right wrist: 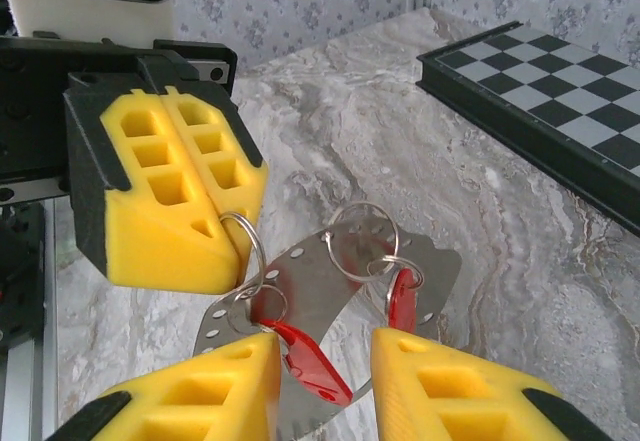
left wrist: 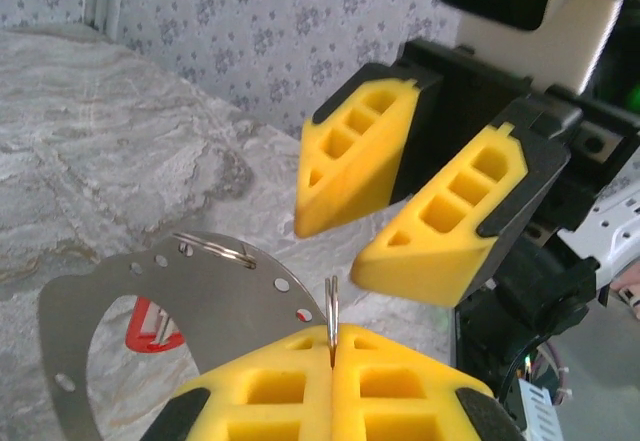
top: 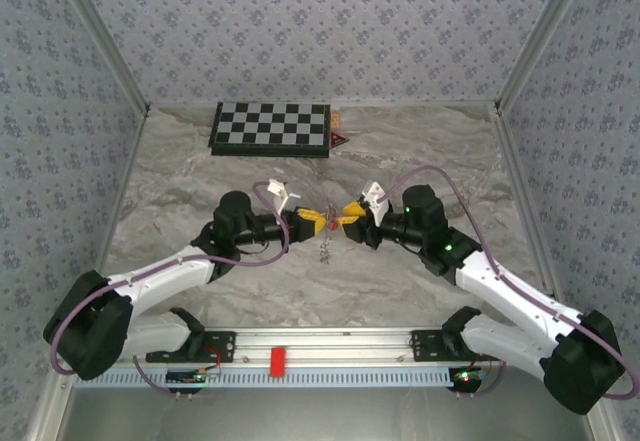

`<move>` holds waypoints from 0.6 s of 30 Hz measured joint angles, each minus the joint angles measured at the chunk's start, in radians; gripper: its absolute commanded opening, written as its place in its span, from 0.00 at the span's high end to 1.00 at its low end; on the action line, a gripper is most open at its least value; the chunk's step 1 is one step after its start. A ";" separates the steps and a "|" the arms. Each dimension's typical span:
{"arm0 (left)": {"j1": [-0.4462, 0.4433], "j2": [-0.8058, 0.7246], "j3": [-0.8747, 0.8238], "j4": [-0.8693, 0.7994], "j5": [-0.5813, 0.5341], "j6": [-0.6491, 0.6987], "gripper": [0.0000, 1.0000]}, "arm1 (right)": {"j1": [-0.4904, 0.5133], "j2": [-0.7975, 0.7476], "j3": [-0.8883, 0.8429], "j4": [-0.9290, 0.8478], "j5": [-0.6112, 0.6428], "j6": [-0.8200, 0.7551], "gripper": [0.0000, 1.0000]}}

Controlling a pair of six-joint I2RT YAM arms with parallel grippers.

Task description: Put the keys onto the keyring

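Observation:
The keyring (right wrist: 322, 279), a curved silvery band with holes and wire rings, hangs above the table between both grippers. My left gripper (left wrist: 332, 346) is shut on one of its wire rings (left wrist: 331, 313), also seen in the right wrist view (right wrist: 246, 246). Two red keys hang from small rings on the band: one (right wrist: 312, 361) lies in the gap of my right gripper (right wrist: 325, 366), the other (right wrist: 402, 299) is just beyond the right finger. The right gripper's jaws stand open. In the top view the left gripper (top: 312, 221) and right gripper (top: 350, 216) meet tip to tip at mid-table, the keyring (top: 325, 245) dangling below.
A folded chessboard (top: 270, 128) lies at the back of the marbled table, with a small dark-red triangular piece (top: 340, 141) beside it. A red block (top: 278, 360) sits on the front rail. Patterned walls close in the left, right and back.

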 measured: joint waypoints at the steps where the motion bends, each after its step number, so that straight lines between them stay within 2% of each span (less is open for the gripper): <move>1: -0.006 0.000 0.000 0.014 -0.002 -0.008 1.00 | 0.000 0.001 -0.009 0.021 0.000 0.010 0.71; 9: -0.041 0.000 0.000 0.051 -0.022 -0.036 1.00 | 0.008 0.045 -0.019 0.142 -0.024 0.066 0.78; 18: -0.043 0.000 0.000 0.053 -0.049 -0.055 1.00 | 0.008 0.060 -0.026 0.174 -0.023 0.093 0.78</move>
